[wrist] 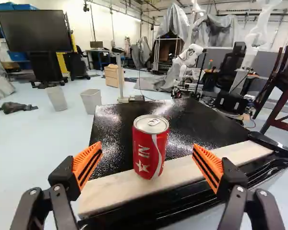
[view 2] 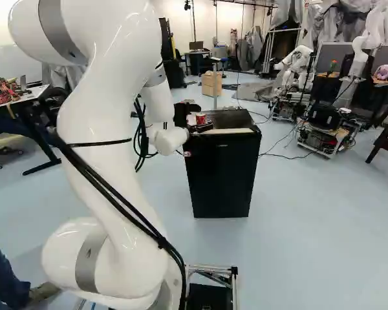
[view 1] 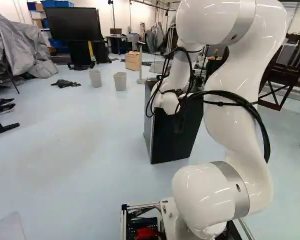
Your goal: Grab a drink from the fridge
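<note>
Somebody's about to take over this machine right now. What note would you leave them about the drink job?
Pincer: open, empty, one finger off to each side of the can.
Drink: red can, upright on the pale strip along the edge of the fridge's top.
Done: arm lined up with the can. Whether it came from inside, I can't tell.
Left: likely close on the can, then lift.

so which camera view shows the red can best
The wrist view: the red can stands large and unhidden between the open fingers. The right base view shows it tiny, beyond the arm; in the left base view I can't make it out.
</note>
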Motion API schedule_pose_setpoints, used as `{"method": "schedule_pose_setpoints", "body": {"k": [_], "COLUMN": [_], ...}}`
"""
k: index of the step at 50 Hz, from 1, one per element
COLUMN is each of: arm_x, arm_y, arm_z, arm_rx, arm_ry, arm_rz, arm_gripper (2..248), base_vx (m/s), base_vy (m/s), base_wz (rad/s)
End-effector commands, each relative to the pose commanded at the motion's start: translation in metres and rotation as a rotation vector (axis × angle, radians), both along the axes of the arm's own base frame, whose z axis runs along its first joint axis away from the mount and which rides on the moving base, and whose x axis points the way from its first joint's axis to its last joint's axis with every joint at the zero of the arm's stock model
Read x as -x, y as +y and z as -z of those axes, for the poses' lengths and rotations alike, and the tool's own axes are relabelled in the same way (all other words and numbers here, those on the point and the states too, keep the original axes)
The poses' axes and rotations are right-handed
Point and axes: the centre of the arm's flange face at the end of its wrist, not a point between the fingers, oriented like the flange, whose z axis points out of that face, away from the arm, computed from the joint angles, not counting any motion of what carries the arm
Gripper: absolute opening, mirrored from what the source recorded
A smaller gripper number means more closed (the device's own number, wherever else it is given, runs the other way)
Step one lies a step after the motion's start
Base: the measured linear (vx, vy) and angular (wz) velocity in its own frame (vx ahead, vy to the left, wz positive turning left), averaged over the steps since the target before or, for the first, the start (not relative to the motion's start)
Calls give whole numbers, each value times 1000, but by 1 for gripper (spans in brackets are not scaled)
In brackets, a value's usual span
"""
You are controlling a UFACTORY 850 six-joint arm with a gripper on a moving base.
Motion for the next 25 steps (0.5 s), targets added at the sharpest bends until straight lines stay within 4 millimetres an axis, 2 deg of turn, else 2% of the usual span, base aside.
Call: {"method": "schedule_pose_setpoints", "body": {"k": [25], "arm_x": [-6], "arm_y": [0], "arm_z": [1], "arm_rx": [-23], "arm_ry": [-9], "arm_rz": [3], "arm_gripper": [247], "base_vx": [0], "base_vy": [0], "base_wz": [0]}}
